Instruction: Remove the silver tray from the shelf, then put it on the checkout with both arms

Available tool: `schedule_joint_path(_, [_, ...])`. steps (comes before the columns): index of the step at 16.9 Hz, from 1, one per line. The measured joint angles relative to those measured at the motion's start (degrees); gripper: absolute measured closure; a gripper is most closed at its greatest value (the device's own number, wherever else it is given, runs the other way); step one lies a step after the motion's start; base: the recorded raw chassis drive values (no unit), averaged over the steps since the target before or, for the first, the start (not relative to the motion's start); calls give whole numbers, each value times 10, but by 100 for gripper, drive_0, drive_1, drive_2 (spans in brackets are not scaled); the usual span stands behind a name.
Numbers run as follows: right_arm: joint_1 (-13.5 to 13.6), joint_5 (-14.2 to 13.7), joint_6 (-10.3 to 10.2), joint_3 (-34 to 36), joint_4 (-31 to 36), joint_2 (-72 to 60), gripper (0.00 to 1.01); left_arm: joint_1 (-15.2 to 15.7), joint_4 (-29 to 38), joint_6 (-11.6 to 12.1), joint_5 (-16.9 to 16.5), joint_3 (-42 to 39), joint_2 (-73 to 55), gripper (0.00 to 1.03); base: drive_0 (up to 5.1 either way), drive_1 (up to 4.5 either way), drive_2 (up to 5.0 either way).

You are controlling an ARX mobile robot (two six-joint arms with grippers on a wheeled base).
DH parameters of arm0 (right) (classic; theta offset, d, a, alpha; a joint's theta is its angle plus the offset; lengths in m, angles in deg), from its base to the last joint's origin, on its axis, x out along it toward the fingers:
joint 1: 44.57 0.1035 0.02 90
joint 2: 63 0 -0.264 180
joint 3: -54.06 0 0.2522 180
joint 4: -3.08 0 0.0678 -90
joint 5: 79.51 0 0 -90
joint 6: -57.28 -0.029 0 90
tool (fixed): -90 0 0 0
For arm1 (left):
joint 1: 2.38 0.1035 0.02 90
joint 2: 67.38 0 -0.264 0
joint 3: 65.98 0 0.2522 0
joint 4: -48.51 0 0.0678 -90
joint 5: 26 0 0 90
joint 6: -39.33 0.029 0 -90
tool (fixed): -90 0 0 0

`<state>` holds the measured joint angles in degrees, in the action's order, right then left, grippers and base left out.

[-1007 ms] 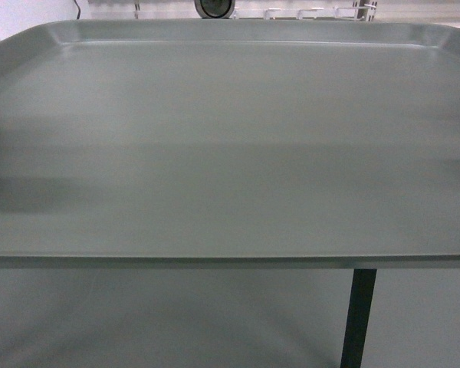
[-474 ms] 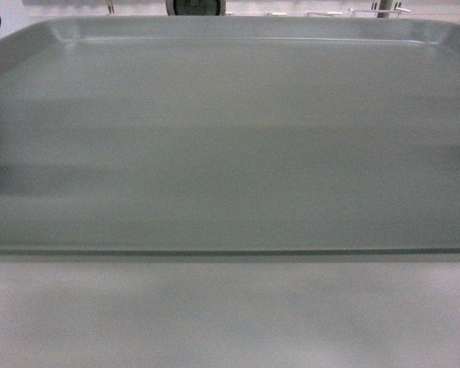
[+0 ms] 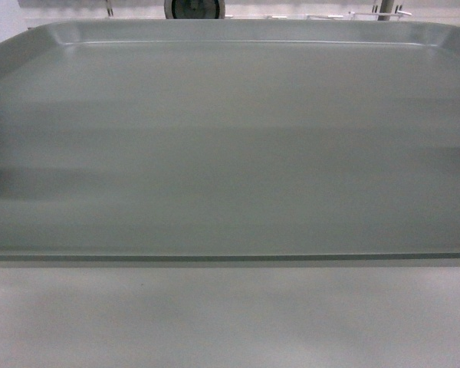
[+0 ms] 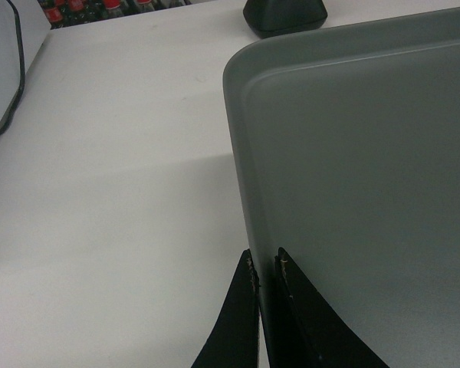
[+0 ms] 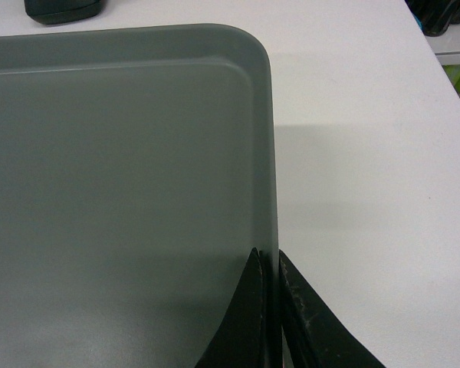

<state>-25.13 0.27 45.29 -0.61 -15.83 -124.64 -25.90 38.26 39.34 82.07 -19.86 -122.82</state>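
The silver tray (image 3: 230, 146) fills almost the whole head view, held level over the white checkout (image 3: 230, 322). In the left wrist view my left gripper (image 4: 265, 261) is shut on the left rim of the silver tray (image 4: 368, 169), one finger outside and one inside the rim. My right gripper (image 5: 270, 257) grips the right rim of the silver tray (image 5: 123, 176) the same way. White checkout (image 4: 107, 192) shows beside the tray on the left, and more checkout (image 5: 368, 169) shows on the right. Part of a shelf is in view.
A dark, blocky object (image 4: 285, 15) stands on the counter just past the tray's far edge; this dark object (image 5: 61, 9) shows in the right wrist view too. A black cable (image 4: 19, 61) hangs at far left. Red-capped bottles (image 4: 77, 9) stand beyond the counter.
The dark upright post under the tray's near edge has gone from the head view; only white counter shows there now. The tray has shifted slightly in frame. Both grips hold.
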Motion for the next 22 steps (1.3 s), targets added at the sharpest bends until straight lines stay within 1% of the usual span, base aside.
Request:
schedule_joint_path(12, [0,0,0,0,0,0,98,0,0,0,0,0,0,99,0,0,0])
schedule_joint_path(13, [13,-21,3,33,155,-11,98,-3,-26,-19,26,10,-2,99,0,0,0])
schedule_joint_path(14, [17,-14,11,16,191,-53,99,-38,-111,-109,179,72,-61,99,0,0,0])
schedule_joint_path(15, [16,-8,11,12,195,-66,99,-36,-100,-123,193,76,-73,99,0,0,0])
schedule_joint_path(17, [15,-7,12,4,203,-93,99,-31,-89,-128,199,82,-94,99,0,0,0])
schedule_joint_path(18, [12,-6,13,-3,209,-112,99,-26,-73,-129,199,83,-110,99,0,0,0])
schedule_joint_path(19, [7,-3,15,-11,218,-133,99,-21,-55,-123,200,85,-125,99,0,0,0])
schedule_joint_path(20, [3,0,15,-21,218,-149,99,-17,-43,-111,202,89,-140,99,0,0,0])
schedule_joint_path(21, [-2,12,11,-31,223,-171,99,-10,-24,-96,202,93,-162,99,0,0,0])
schedule_joint_path(22, [-8,18,11,-36,234,-192,99,-4,-7,-89,198,93,-175,99,0,0,0])
